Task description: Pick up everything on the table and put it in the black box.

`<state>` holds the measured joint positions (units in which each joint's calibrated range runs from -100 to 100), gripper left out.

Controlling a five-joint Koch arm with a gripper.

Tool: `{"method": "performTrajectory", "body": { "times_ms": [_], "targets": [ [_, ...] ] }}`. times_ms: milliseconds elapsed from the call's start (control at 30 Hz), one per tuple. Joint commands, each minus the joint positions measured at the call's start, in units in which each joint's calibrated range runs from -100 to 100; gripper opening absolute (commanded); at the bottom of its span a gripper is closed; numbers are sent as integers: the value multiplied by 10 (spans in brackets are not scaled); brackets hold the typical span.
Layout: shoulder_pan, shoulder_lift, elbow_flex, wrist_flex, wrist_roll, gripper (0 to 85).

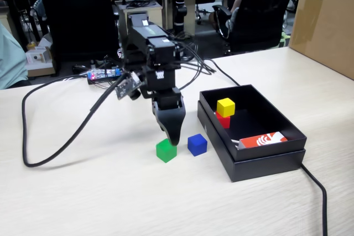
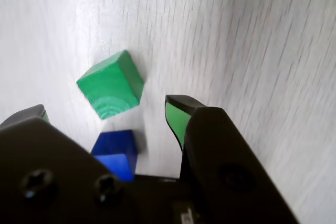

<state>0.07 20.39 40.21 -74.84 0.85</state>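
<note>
The green cube point(image 1: 166, 150) and the blue cube point(image 1: 197, 144) sit on the pale table point(image 1: 99, 203), left of the black box point(image 1: 265, 158). The yellow cube point(image 1: 225, 106) rests on the red cube point(image 1: 223, 120) inside the box. My gripper point(image 1: 172, 140) points down, its tip just above the green cube's right side. In the wrist view my gripper point(image 2: 107, 109) is open and empty, with green-lined fingers point(image 2: 177, 119) wide apart. The green cube point(image 2: 111, 84) lies ahead between them and the blue cube point(image 2: 116, 153) nearer the palm.
A red-and-white card point(image 1: 263, 140) lies in the box's near corner. A brown cardboard carton point(image 1: 326, 20) stands at the right. Black cables point(image 1: 61, 142) loop over the table on the left, and one runs past the box point(image 1: 318, 192).
</note>
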Motion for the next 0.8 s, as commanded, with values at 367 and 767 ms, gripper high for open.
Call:
{"method": "performTrajectory", "body": {
  "times_ms": [367,767],
  "targets": [
    [-13,109,110,-4,1,279],
    [31,-226,63,-4,12,49]
  ]
}}
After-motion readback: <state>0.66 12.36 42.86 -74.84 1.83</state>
